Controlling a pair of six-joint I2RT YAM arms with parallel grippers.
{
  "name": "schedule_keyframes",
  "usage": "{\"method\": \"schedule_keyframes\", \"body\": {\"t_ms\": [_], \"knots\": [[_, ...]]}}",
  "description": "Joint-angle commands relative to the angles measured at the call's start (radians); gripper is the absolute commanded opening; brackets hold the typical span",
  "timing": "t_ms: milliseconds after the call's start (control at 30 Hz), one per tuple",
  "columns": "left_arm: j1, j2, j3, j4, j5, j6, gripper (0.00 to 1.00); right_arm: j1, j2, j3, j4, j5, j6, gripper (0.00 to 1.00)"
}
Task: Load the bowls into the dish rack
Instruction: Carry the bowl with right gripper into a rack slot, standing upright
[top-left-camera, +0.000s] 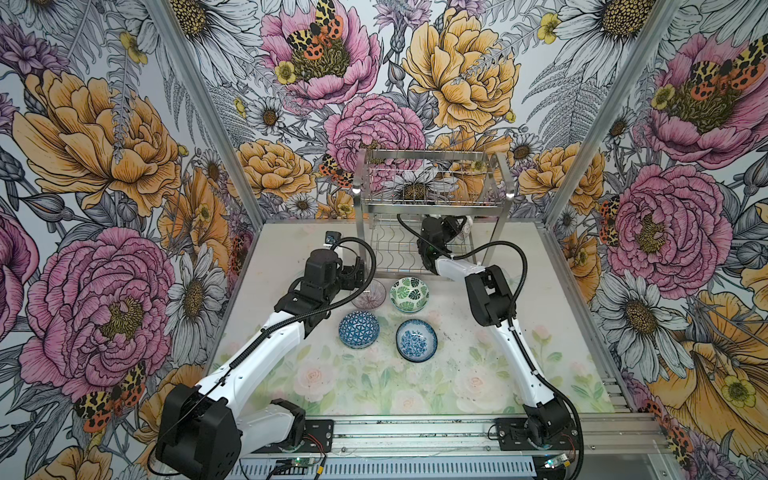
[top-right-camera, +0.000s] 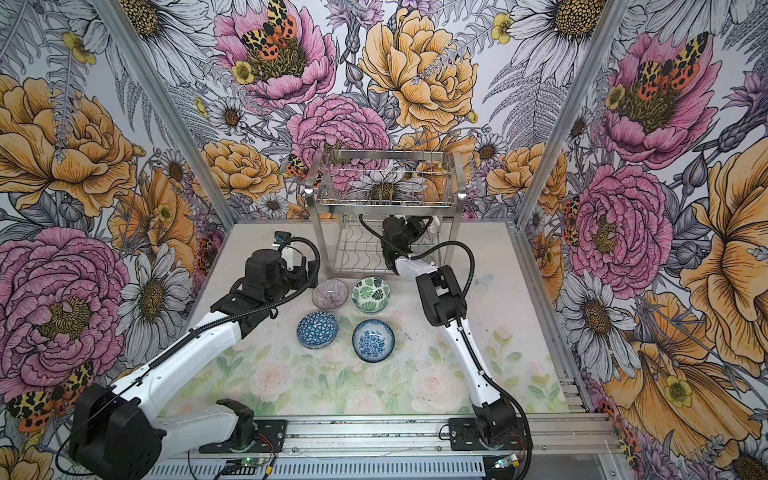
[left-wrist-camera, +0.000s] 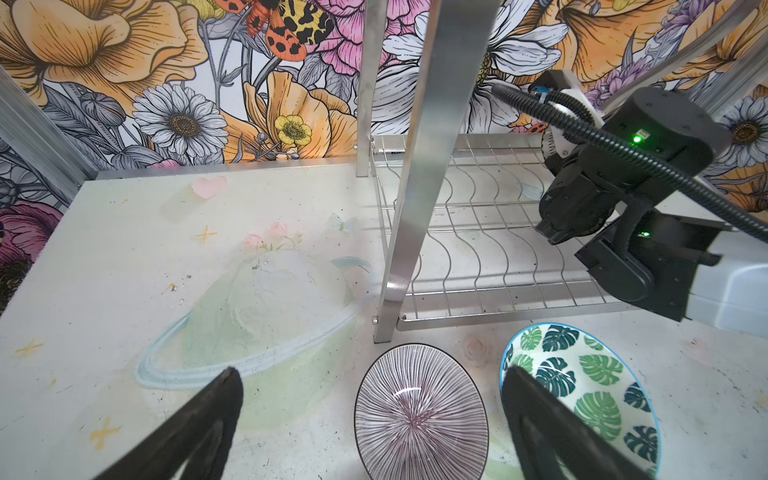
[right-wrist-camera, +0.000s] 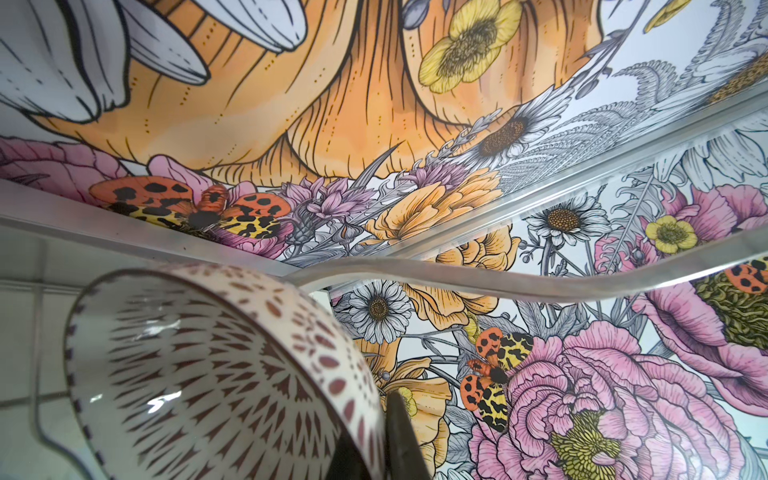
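Right wrist — right gripper (right-wrist-camera: 374, 440) tight on petal bowl (right-wrist-camera: 199, 374), apparently; left gripper (left-wrist-camera: 372, 376) spread.

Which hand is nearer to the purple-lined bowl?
Left. The left hand hangs open close over the purple-lined bowl. The right hand is far off, under the top basket of the dish rack, shut on a petal-patterned bowl.

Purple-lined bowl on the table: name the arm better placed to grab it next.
Left. The left gripper is open right at the purple-lined bowl; the right gripper is shut on the dark-petal bowl inside the dish rack.
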Motion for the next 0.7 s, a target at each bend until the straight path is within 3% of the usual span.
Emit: {"method": "schedule_keyframes", "body": {"t_ms": [0,200,367,667], "knots": [[0.003,-0.012,-0.013,0.015,0.022,0.007,0.99,0.0,-0.051,-0.027,-0.22,-0.023,0.206,0.06],[0.003,-0.015,-0.011,0.014,0.025,0.006,0.99,0.011,-0.074,-0.037,-0.262,-0.043,0.258,0.2],[0.003,-0.018,-0.012,0.013,0.027,0.004,0.99,0.016,-0.141,-0.065,-0.384,-0.073,0.397,0.25],[-0.004,-0.027,-0.013,0.008,0.028,0.003,0.99,0.017,-0.257,-0.126,-0.516,-0.122,0.519,0.5]]}}
